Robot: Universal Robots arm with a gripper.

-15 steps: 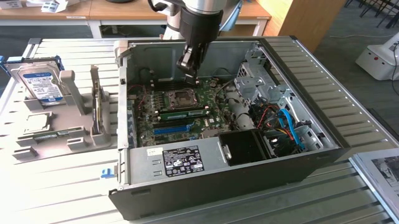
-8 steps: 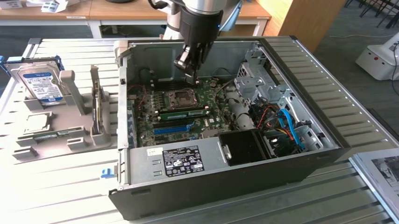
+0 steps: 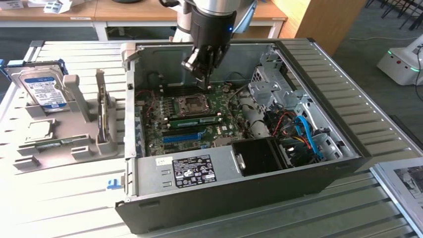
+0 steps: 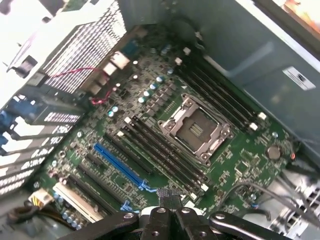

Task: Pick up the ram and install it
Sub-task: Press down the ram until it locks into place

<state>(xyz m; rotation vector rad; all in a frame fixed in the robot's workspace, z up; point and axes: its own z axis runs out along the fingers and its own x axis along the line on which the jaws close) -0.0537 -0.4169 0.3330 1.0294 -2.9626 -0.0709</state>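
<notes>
One seated ram (image 3: 193, 120) — exterior view

Ram (image 3: 193, 120) lies in the motherboard (image 3: 218, 130) (inside the case (image 3: 343, 148)), before the processor socket (image 3: 193, 102).

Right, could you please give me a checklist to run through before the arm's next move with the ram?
1. The computer case is open on top: ok.
2. The gripper is inside the case, above the motherboard: ok.
3. The gripper is shut: ok.
4. The ram is held in the gripper: no.
5. The black memory slots beside the processor socket are free of cables: ok.
</notes>
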